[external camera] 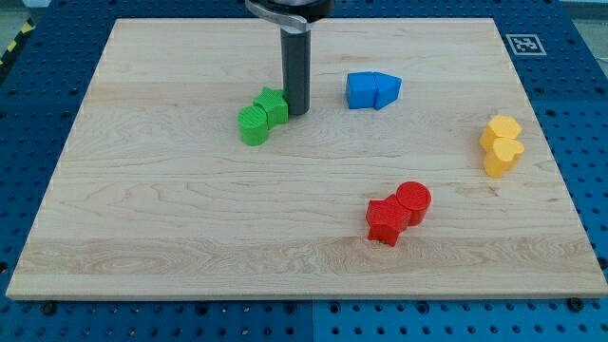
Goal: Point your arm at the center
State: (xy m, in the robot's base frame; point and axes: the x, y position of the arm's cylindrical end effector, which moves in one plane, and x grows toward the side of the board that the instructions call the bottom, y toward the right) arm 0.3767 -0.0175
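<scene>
Center of the board (pixel 306 157) lies bare, midway between all edges. My tip (pixel 297 113), a bare rod with nothing to clamp, rests toward the top edge, touching the green blocks (pixel 262 116). Recommended: slide straight toward the bottom edge, clear of the green pair.

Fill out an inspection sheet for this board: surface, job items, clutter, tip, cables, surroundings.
Surface: wooden board, flat, unmarked.
Job's things: the board's centre is bare; my tip stands above and left of it in the view.
Clutter: green blocks at my tip's left; blue blocks at the top; yellow blocks at the right; red blocks below centre.
Grippers: none, rod only.
Cables: nothing seen.
Surroundings: blue perforated table; a printed marker.
</scene>
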